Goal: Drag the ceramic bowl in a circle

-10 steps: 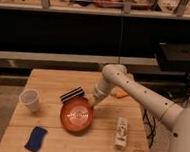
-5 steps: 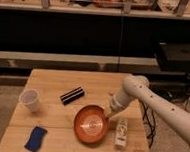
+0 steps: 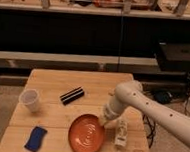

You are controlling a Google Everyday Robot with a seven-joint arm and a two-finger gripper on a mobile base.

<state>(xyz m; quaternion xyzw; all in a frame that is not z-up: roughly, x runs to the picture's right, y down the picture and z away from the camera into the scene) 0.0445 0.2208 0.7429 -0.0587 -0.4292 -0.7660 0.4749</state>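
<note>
The ceramic bowl (image 3: 87, 134) is a wide, shallow orange-red dish with faint rings inside. It is held over the wooden table (image 3: 78, 81) near the front edge, right of centre. My gripper (image 3: 104, 121) comes down from the white arm on the right and meets the bowl's right rim. The arm hides how its fingers stand.
A translucent white plastic cup (image 3: 30, 100) stands at the table's left. A black ribbed bar (image 3: 72, 95) lies in the middle. A blue cloth-like object (image 3: 35, 138) lies at the front left. A white bottle-like object (image 3: 120, 133) lies right of the bowl. Dark shelving stands behind.
The bowl has moved from the table's middle toward the front edge along a curved path. The arm has swung with it, its elbow moving right and down.
</note>
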